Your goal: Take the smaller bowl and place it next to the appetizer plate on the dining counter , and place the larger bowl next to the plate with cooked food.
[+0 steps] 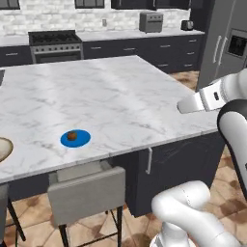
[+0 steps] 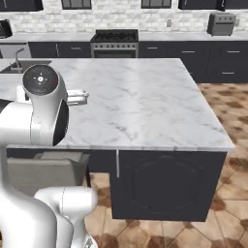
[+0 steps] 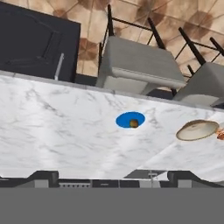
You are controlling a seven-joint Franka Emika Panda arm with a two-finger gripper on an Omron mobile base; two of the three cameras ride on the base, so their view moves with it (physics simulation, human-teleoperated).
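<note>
Looking down from the hand view, the gripper (image 3: 112, 177) was hanging in front of the dining counter (image 3: 52, 127), off its stool side, with its two dark fingertips (image 3: 43, 177) spread wide apart — nothing between them, nothing touching them.

Straight ahead of the jaws, pretty much centred between the two tips, sat the appetizer plate (image 3: 130, 120), that little bright blue one, with its small brown ball of food (image 3: 134, 124) on it. It was well out in front of the jaws, close to the counter's stool-side edge. Off to the right-hand tip's side in that view was the larger bowl (image 3: 197, 130), cream with the tan rim, sitting on the marble apart from the blue plate. Right at the frame edge past the bowl there was a sliver of something orange (image 3: 221, 135) — too cut off for me to say what it was.

On the near side of the counter, closer to the jaws, two grey stools (image 3: 140, 65) were tucked in, with the dark cabinet base (image 3: 35, 43) beside them.

From the left base view the blue plate (image 1: 75, 138) showed near the front edge of the marble (image 1: 120, 96), above a grey stool (image 1: 87, 190), and the cream bowl's rim (image 1: 4, 148) was poking in at the left border. The white arm (image 1: 212, 96) came in from the right, in front of the counter's corner. In the right base view the arm (image 2: 43, 111) blocked the left part of the counter (image 2: 145, 106).
</note>
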